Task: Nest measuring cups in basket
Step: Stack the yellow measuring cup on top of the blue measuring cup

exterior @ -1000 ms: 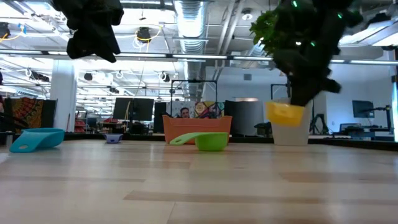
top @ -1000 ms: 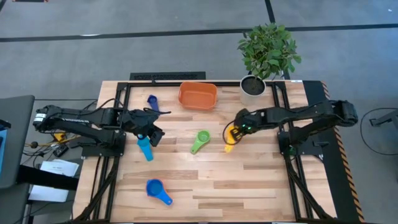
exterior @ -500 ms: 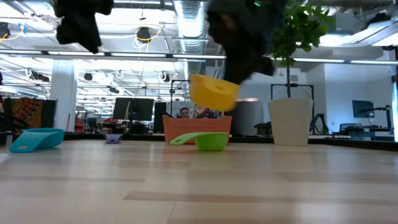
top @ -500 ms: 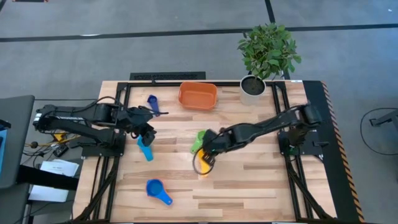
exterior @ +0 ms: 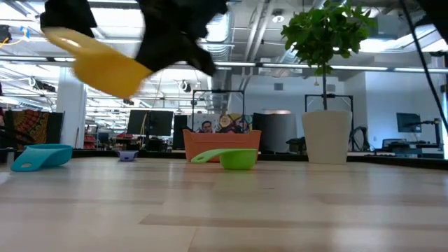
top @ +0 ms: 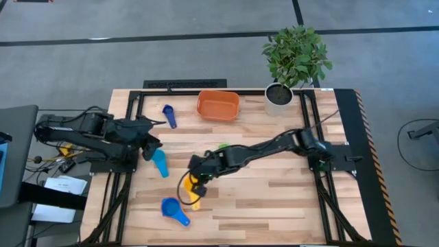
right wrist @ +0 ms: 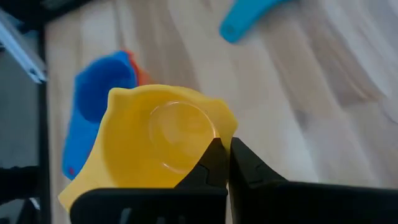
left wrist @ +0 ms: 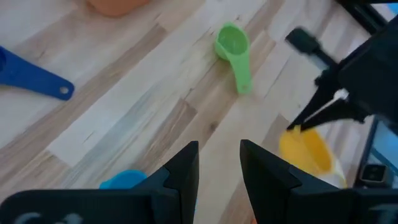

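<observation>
Above front-left of wooden worktop (top: 274, 199), right end effector (top: 197, 184) clenched on rim of yellow round plastic measuring cup (top: 189, 189), held aloft just beside blue plastic cup (top: 173, 208). Left end effector (top: 152, 145) released, empty, over light blue cup (top: 160, 162). Green cup (left wrist: 233, 51) mid-worktop; shallow orange plastic basket (top: 218, 105) at back edge.
</observation>
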`<state>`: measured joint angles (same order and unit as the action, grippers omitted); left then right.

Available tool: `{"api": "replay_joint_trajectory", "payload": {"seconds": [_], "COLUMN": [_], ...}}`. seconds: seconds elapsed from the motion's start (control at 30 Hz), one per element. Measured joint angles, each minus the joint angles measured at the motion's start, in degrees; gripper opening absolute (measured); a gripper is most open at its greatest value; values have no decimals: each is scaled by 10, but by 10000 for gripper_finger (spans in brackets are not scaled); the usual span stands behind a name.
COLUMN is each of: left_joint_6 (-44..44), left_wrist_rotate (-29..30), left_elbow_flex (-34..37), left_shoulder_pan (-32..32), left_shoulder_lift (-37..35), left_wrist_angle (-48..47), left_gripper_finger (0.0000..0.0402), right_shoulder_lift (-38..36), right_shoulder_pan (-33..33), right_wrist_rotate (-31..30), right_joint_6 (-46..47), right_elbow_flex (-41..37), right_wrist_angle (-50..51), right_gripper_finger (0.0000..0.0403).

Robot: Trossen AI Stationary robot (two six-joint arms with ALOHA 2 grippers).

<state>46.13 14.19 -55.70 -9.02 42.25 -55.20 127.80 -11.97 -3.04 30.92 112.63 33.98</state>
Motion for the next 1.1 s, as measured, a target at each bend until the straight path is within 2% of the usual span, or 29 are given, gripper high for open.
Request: {"api": "replay_joint_trajectory", "payload": {"seconds": [0.4,0.5,0.6,1.1], "left_joint_6": [32,33,39,55], "left_wrist_rotate": [42,49,57,83], "left_elbow_flex": [0,0,0,1], "left_shoulder_pan": [-66,-74,-79,-83], "left_shoulder_lift": [-14,-11,-9,-5], "left_wrist_angle": [-41,-42,-43,-45], "left_gripper_finger": [105,105,105,105], "right_shoulder_lift": [144,151,151,150], "right_shoulder_pan": [1,1,1,0], "right_wrist_rotate": [81,112,122,152], "right_joint_6": [-59,-61,-72,-239], "right_elbow_flex": [222,216,215,215], "right_wrist_angle": [-4,-46,-47,-105], "right_gripper_finger": [9,5,5,14]}}
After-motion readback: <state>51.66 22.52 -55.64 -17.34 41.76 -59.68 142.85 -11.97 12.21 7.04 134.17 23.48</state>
